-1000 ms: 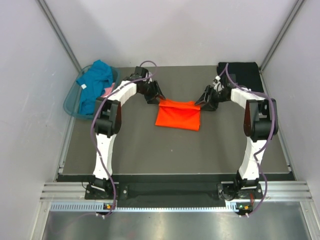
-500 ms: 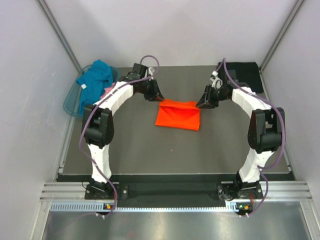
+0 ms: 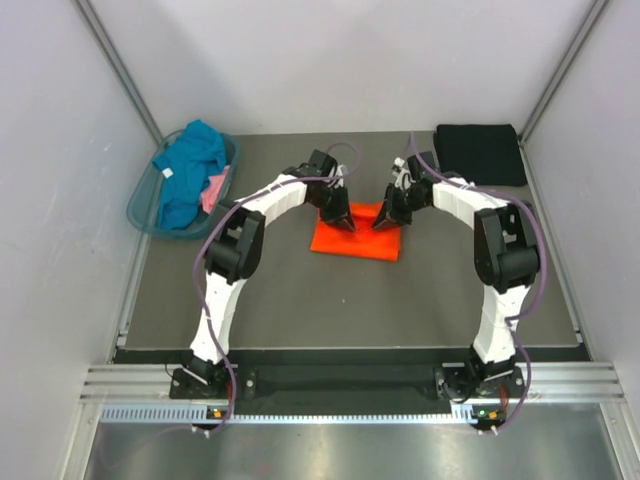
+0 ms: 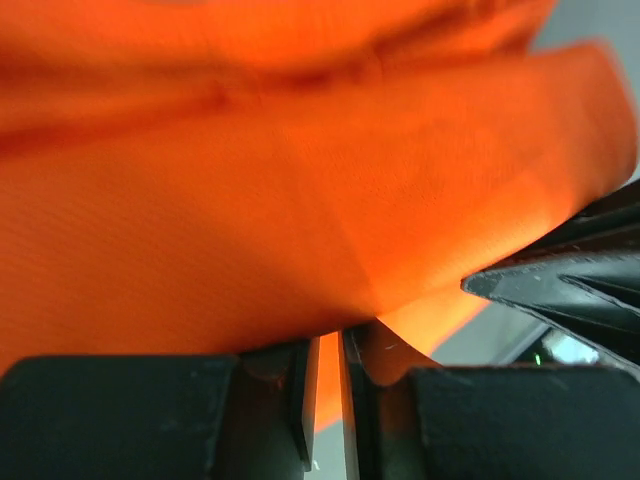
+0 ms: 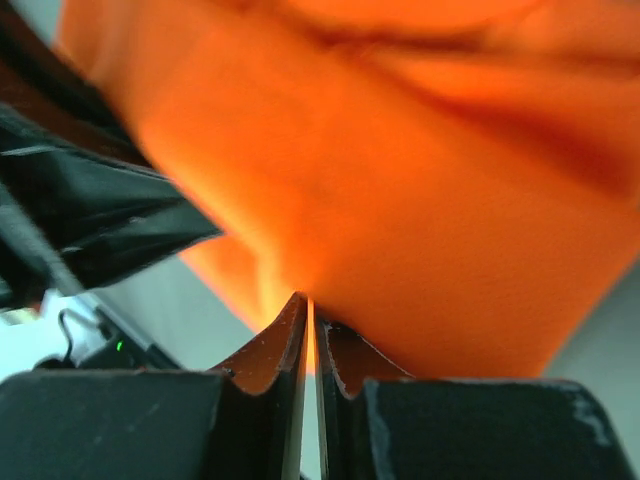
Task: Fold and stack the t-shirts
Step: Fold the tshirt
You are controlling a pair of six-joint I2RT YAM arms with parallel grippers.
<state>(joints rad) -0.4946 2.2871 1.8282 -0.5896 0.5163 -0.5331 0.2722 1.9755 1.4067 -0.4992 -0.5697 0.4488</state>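
well left of the left jaws: basket (image 3: 140, 205) with teal t-shirt (image 3: 190, 165) and pink t-shirt (image 3: 213, 188) heaped inside, lying as they did a second ago.

left gripper (image 3: 338, 218): closed to a hairline slit in the wrist view, orange cloth nipped at the tips. out at the far left corner of the orange t-shirt (image 3: 355, 238) a second ago; now swung inward over its far edge.

between and just ahead of both sets of jaws: orange t-shirt, near edge flat on the table (image 3: 300, 300), far edge bunched up against the tips. near edge in the same spot as before.

right gripper (image 3: 385, 218): likewise pressed almost together, thin sliver of orange in the seam. mirrored move, from the far right corner inward. tips of the two grippers now near each other; well apart half a second ago.

well right of and beyond the right jaws: black t-shirt (image 3: 480, 153), a flat rectangle, now fully in view, part hidden a second ago.

reading: far corners drawn toward the middle, so probably a fold under way, not laid down yet. orange not yet stacked on black; teal and pink not started.
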